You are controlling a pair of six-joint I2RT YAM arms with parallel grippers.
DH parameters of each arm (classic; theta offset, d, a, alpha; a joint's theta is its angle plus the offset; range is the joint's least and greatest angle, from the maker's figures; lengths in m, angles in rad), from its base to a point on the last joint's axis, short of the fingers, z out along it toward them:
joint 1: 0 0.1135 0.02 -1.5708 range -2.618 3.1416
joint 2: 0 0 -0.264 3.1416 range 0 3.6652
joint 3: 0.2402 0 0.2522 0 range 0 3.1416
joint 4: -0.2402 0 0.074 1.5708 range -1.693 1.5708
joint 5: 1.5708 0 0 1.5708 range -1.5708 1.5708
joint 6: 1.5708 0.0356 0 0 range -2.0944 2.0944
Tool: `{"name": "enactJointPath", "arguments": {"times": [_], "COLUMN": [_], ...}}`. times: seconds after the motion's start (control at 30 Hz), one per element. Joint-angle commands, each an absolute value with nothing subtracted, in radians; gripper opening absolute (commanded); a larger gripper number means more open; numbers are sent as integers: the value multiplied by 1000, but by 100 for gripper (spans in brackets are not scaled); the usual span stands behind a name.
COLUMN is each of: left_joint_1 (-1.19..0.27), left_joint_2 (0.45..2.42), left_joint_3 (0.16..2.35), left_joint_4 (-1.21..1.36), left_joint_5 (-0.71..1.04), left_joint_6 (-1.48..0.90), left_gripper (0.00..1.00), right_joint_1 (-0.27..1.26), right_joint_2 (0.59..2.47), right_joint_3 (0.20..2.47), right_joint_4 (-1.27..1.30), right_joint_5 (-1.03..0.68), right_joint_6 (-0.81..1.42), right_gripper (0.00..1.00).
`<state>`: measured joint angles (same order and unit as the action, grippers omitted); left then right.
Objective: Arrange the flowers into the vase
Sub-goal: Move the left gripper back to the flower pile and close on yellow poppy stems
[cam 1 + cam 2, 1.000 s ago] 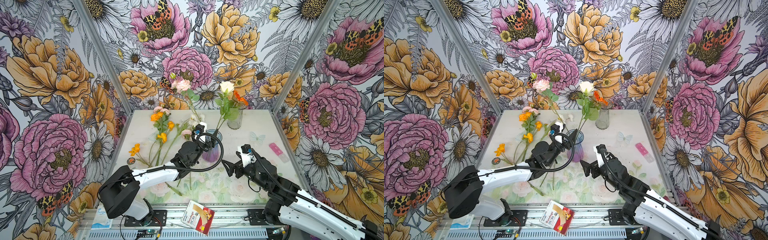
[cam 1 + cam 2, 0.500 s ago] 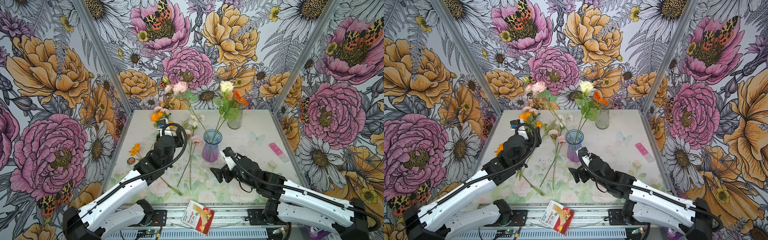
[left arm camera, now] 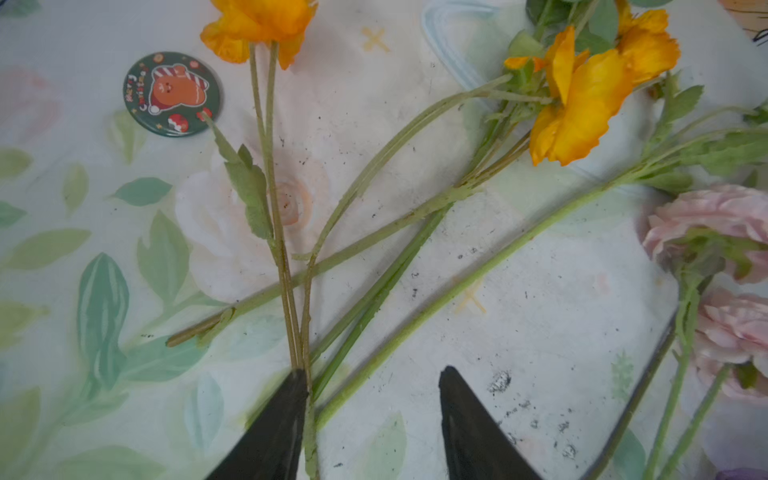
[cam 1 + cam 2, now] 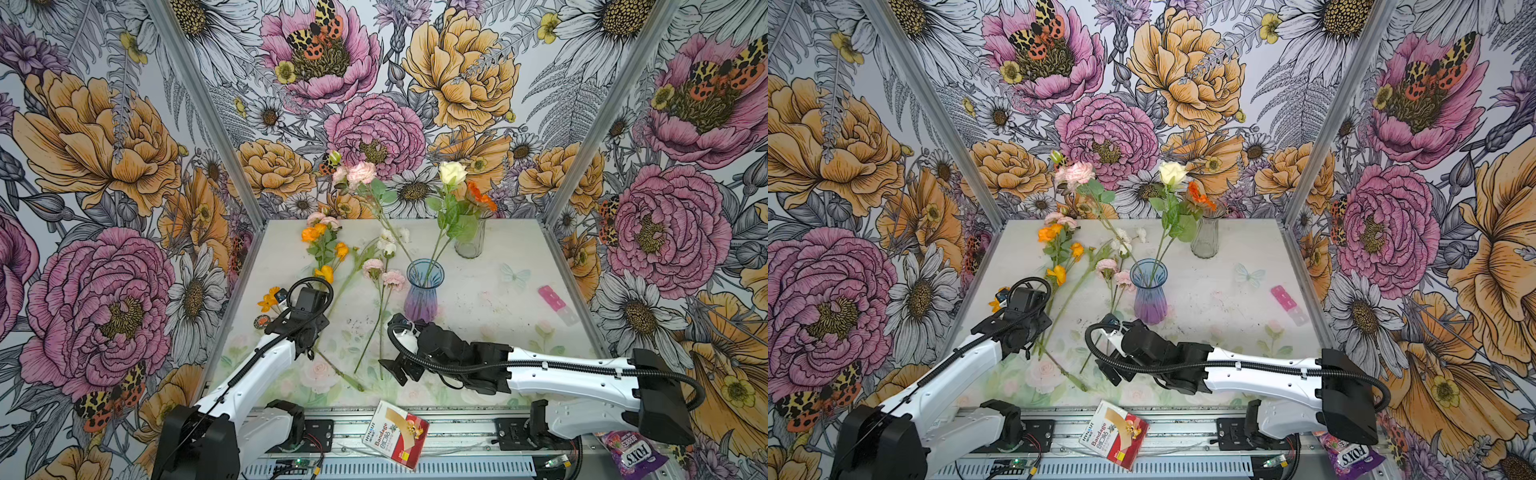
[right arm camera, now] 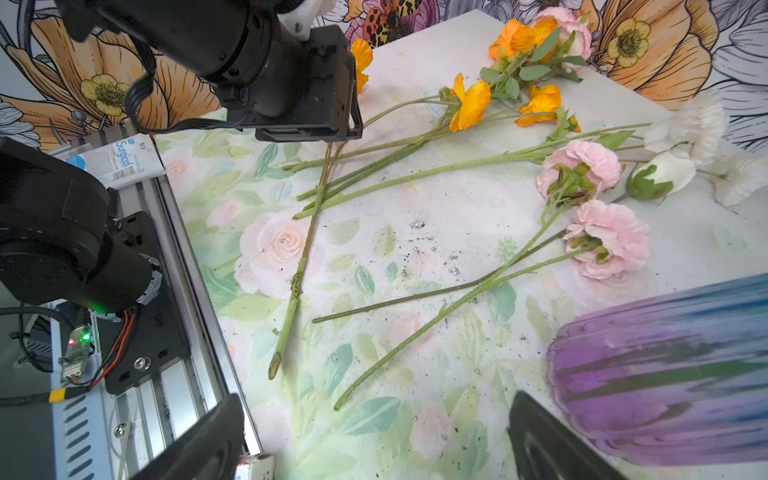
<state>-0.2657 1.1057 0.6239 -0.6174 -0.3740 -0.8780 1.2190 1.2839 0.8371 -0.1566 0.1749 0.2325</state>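
Left tool [image 3: 372,370], shifted from the vase [image 4: 422,291] to the loose flowers [image 4: 325,273] left of centre on the counter [image 4: 490,291]; half open, narrowing astride orange-bloom stems [image 3: 286,291], gripping nothing yet. Next pick likely beginning. Right tool [image 5: 376,403] wide open, empty, lower centre near vase.

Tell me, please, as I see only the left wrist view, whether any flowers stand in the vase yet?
Observer: Yes, two stand in the blue-purple vase: a pink-bloomed flower and a cream rose.
Operator: Thank you; where is the right gripper?
Observer: The right gripper is open and holds nothing, well above the table just in front of that vase.
Operator: Is there any other container?
Observer: A clear glass vase stands behind the blue-purple one, at the table's rear.
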Motion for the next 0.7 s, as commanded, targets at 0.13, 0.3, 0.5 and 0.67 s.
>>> {"name": "enactJointPath", "arguments": {"times": [0.13, 0.3, 0.5, 0.67], "left_joint_1": [-212, -174, -158, -158], "left_joint_2": [1204, 1254, 1290, 1339], "left_joint_3": [603, 610, 604, 610], "left_joint_4": [-603, -595, -568, -537], "left_joint_5": [-364, -341, -332, -326], "left_joint_6": [-934, -908, -890, -875], "left_gripper": [50, 48, 46, 42], "right_joint_1": [1218, 1213, 1208, 1198], "right_joint_2": [1276, 1265, 1255, 1247], "right_joint_3": [868, 845, 825, 818], "right_joint_4": [-98, -98, -93, -94], "right_joint_5": [161, 172, 179, 178], "right_joint_6": [205, 205, 212, 211], "right_gripper": [100, 100, 99, 99]}}
